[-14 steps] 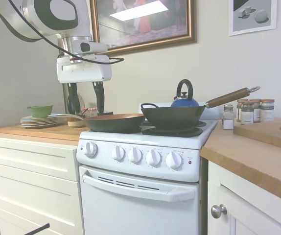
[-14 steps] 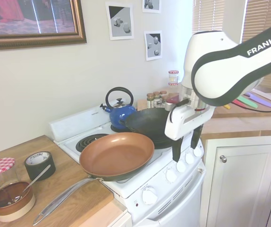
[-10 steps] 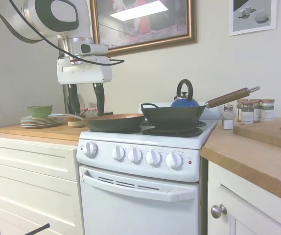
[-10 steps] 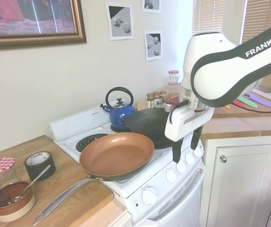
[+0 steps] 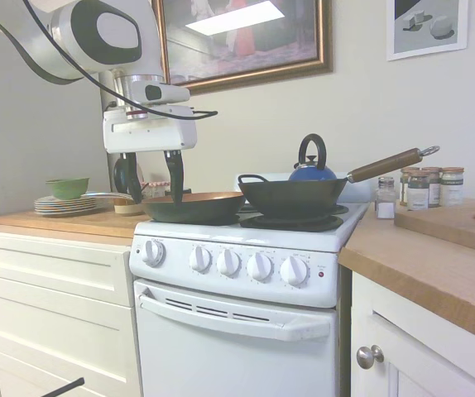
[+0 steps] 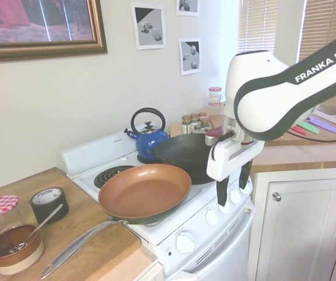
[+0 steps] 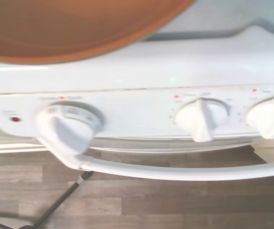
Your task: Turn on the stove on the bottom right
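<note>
Second exterior view: gripper (image 6: 232, 194) hangs over the knob panel of the stove (image 6: 215, 234), fingers apart, holding nothing. The stove stands between two wood-topped cabinets. Risk, in my judgement: five near-identical knobs (image 5: 227, 262) sit close together, so the wrong one could be gripped; a glancing contact may slip. Copper pan (image 6: 145, 192) looks empty; wok (image 5: 291, 197) contents cannot be seen; brown bowl (image 6: 14, 248) holds a spoon.
</note>
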`<state>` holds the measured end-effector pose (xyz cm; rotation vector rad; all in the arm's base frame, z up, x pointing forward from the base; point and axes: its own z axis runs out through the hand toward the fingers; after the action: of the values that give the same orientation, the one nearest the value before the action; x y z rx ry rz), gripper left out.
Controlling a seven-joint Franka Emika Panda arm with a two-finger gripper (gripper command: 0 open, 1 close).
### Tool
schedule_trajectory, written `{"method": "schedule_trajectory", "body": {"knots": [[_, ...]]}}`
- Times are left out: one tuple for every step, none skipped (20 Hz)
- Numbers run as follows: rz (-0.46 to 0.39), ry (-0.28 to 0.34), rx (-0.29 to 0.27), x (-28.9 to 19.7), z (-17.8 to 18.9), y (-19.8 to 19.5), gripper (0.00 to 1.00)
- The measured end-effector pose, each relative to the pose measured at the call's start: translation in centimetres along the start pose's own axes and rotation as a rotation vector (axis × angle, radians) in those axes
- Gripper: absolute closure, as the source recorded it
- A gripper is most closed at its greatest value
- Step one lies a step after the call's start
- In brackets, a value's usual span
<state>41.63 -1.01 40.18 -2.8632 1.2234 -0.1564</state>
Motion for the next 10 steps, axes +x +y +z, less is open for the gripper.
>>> {"method": "schedule_trajectory", "body": {"knots": [[0.001, -0.003, -0.002, 0.3, 0.3, 0.1, 0.0], [0.003, -0.005, -0.003, 0.5, 0.5, 0.1, 0.0], [0.004, -0.006, -0.003, 0.8, 0.7, 0.1, 0.0], [0.006, -0.008, -0.004, 1.1, 0.9, 0.2, 0.0], [0.007, -0.011, -0.004, 1.6, 1.0, 0.2, 0.0], [0.007, -0.015, -0.004, 2.1, 1.1, 0.4, 0.0], [0.007, -0.018, -0.004, 2.6, 1.2, 0.5, 0.0], [0.005, -0.023, -0.004, 3.2, 1.4, 0.7, 0.0], [0.002, -0.027, -0.005, 3.9, 1.6, 0.9, 0.0], [0.0, -0.031, -0.006, 4.6, 1.8, 1.1, 0.0]]}}
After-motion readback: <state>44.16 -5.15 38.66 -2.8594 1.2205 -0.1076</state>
